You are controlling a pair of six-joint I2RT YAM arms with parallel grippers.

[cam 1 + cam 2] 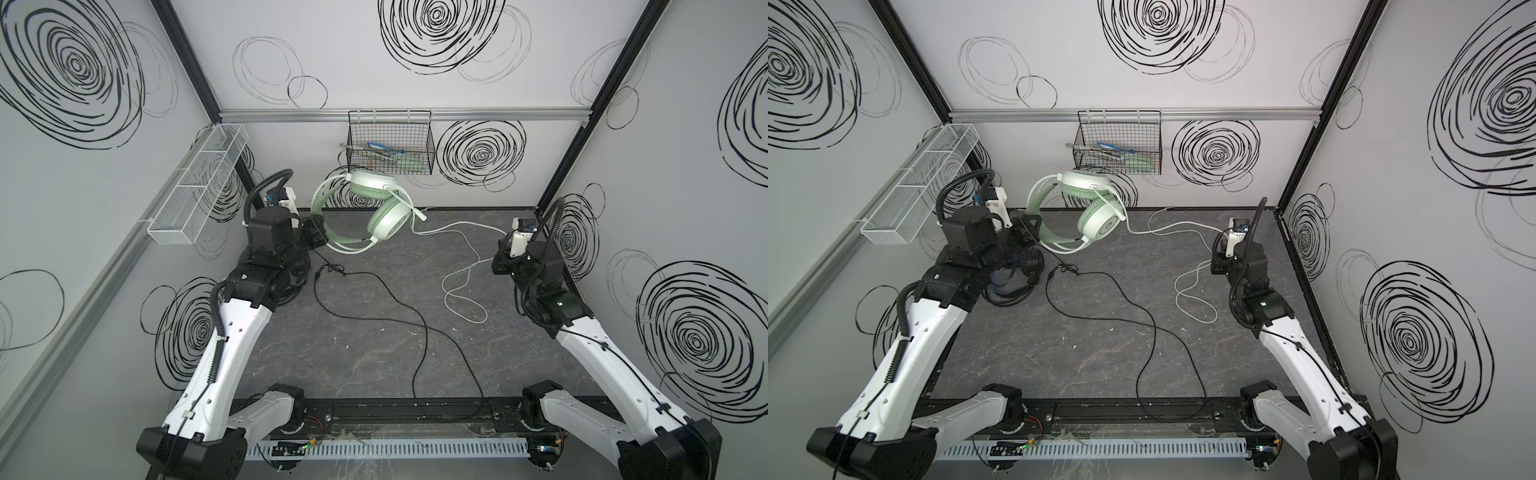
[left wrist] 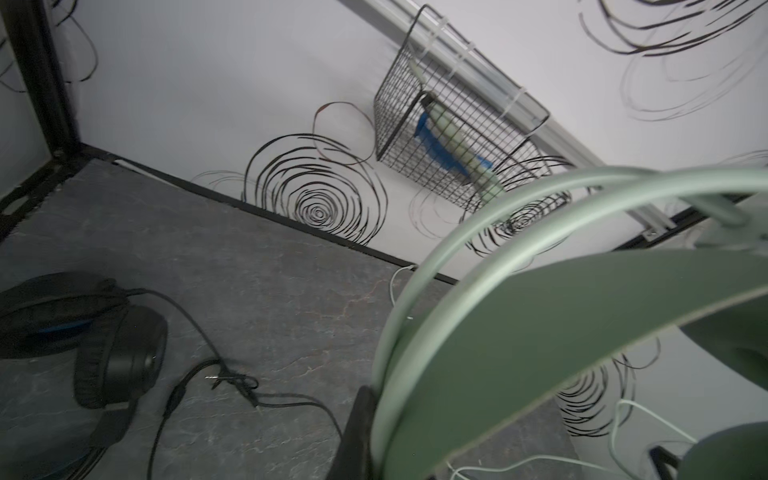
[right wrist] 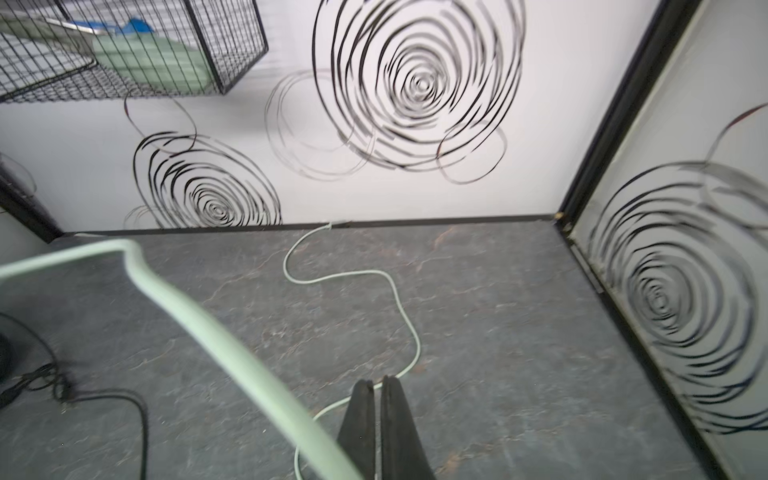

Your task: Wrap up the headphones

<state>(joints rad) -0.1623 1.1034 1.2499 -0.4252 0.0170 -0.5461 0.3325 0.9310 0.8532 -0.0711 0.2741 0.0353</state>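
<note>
**A:** Where is the mint-green headset (image 1: 386,220), and why is it up in the air?

**B:** The left tool (image 1: 322,237) is pinching its headband and holding it clear of the counter (image 1: 374,353), far and a little left of centre. The ear cups hang toward the right. My guess is that it's held up so the cord can pass freely around it.

**A:** And the right tool (image 3: 376,399)?

**B:** It's pressed together on the white cord (image 3: 401,308), over on the right and well apart from the headset. The cord lies in slack loops on the counter, with one end up by the far wall. It looks like that tool has taken a length to carry round, but no winding has been done yet.

**A:** And the black headset (image 2: 120,353)?

**B:** It's lying on the counter at the far left, beneath the left arm, with nothing holding it. Its black cord (image 3: 144,428) sprawls unwrapped toward the near edge, so I judge it's the later job.

**A:** Is there any writing or a brand?

**B:** None I can read. The walls carry only scribbled black spirals. The wire basket (image 1: 357,158) on the far wall holds blue and green things, with no label I can make out.
</note>
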